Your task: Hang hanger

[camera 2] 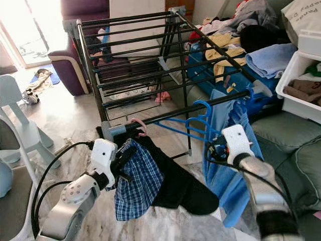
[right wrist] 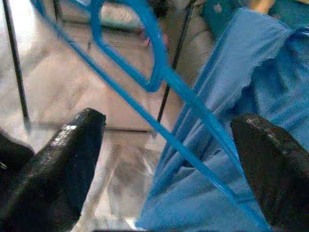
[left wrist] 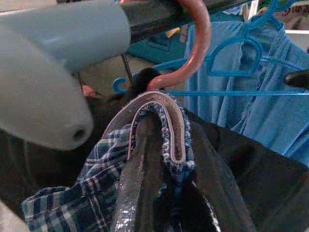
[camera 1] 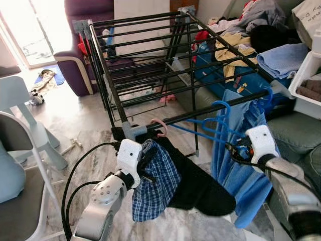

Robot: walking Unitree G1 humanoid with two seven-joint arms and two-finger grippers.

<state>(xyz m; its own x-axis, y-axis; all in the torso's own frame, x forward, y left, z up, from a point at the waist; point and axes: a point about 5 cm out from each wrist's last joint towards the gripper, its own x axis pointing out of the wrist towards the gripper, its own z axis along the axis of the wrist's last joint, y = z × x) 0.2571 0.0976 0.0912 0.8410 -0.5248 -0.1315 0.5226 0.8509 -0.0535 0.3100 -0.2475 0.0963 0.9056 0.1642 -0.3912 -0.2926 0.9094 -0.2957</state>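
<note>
A pink hanger hook (camera 1: 161,128) is over the front rail of the black drying rack (camera 1: 150,60), next to its grey corner joint. Blue plaid shorts (camera 1: 153,186) and a black garment (camera 1: 200,188) hang below it. My left gripper (camera 1: 144,161) is shut on the plaid shorts' waistband (left wrist: 169,125), just under the hook (left wrist: 203,43). Further right along the rail hang blue hangers (camera 1: 220,125) and a blue shirt (camera 1: 241,186). My right gripper (right wrist: 169,164) is open, and a blue hanger's arm (right wrist: 145,72) passes between its fingers without touching them.
A white chair (camera 1: 20,130) stands close on my left. A purple armchair (camera 1: 80,50) sits behind the rack. To the right, a green sofa (camera 1: 296,135) holds a pile of clothes (camera 1: 261,35) and a white basket (camera 1: 311,75). Marble floor lies below.
</note>
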